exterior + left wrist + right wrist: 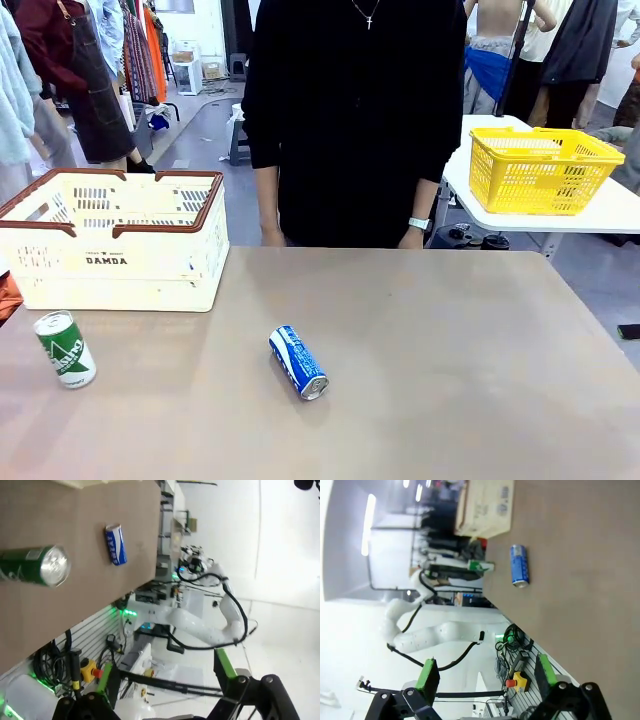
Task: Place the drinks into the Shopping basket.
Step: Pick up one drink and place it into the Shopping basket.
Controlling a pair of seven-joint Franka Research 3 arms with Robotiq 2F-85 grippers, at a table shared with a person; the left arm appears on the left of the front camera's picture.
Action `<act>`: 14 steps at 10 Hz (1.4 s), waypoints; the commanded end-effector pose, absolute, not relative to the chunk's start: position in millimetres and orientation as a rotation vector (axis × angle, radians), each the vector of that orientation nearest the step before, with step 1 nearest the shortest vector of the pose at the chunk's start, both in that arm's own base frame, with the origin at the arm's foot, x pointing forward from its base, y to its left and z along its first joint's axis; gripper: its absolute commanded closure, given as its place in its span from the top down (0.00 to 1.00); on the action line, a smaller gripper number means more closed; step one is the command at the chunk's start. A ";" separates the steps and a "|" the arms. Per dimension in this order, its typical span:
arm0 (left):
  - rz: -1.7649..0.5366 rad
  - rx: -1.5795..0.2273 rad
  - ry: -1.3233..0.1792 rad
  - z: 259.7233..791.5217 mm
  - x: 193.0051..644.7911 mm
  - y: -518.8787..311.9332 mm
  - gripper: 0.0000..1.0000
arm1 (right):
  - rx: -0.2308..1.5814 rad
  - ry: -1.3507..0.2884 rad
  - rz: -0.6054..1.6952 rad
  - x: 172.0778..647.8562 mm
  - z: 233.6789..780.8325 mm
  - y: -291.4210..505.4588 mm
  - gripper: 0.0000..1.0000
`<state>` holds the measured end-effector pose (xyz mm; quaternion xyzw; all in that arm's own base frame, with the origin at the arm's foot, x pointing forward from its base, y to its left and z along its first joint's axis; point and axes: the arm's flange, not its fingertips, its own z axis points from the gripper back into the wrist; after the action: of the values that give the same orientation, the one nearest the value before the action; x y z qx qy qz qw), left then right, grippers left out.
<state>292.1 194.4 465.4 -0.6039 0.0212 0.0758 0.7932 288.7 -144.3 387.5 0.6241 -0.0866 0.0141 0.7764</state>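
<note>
Brown counter (450, 350), mostly bare. A person (355, 120) stands at the far edge with hands down, not reaching in.

Front:
- Basket (110, 240) sits far left, open top up, ready to load. Looks empty, though its floor is hard to see from here.
- Green can (65, 349) stands upright near the basket's front wall, close to the counter's left edge.
- Blue can (298, 361) lies on its side mid-counter, silver end toward the robot. It'll probably roll if nudged.
- Open room all round it.
- Yellow basket (540, 170) is on a separate table, not ours.

Left wrist:
- Left pincer (165, 672) has its jaws apart and empty, and sits off the counter's near edge.
- Green can is nearest, with a clear approach.

Right wrist:
- Right pincer (486, 674) is also apart and holds nothing, off the same edge.
- Blue can is nearest; green can and basket lie beyond.
- I'd grip blue across its body. Cans must clear the basket's raised rim.
</note>
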 end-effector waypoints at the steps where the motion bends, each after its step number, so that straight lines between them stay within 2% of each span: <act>1: 0.148 -1.111 0.076 537.6 303.6 110.6 1.00 | 1.346 -0.158 0.025 284.4 393.9 -143.8 1.00; 2: 0.122 -0.897 0.189 555.4 307.7 63.0 1.00 | 1.346 -0.158 0.025 284.4 393.9 -143.8 1.00; 3: 0.087 -0.715 0.242 561.2 316.3 6.3 1.00 | 1.346 -0.158 0.025 284.4 393.9 -143.8 1.00; 6: 0.118 -0.511 0.288 539.4 325.8 -140.0 1.00 | 1.346 -0.158 0.025 284.4 393.9 -143.8 1.00; 7: 0.132 -0.498 0.278 516.8 326.3 -195.0 1.00 | 1.346 -0.158 0.025 284.4 393.9 -143.8 1.00; 8: 0.231 -0.491 0.169 492.7 328.6 -234.0 1.00 | 1.346 -0.158 0.025 284.4 393.9 -143.8 1.00; 9: 0.181 -0.446 0.289 469.7 324.8 -258.5 1.00 | 1.346 -0.158 0.025 284.4 393.9 -143.8 1.00; 10: 0.147 -0.406 0.291 451.7 324.3 -274.0 1.00 | 1.346 -0.158 0.025 284.4 393.9 -143.8 1.00; 11: 0.101 -0.410 0.273 446.3 323.8 -281.3 1.00 | 1.346 -0.158 0.025 284.4 393.9 -143.8 1.00; 14: 0.153 -0.435 0.259 460.2 312.4 -273.8 1.00 | 1.346 -0.158 0.025 284.4 393.9 -143.8 1.00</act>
<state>318.3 -279.4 452.1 -0.2207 0.1313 0.0636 0.9644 287.9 -143.6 388.7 0.6245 -0.0850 0.0151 0.7763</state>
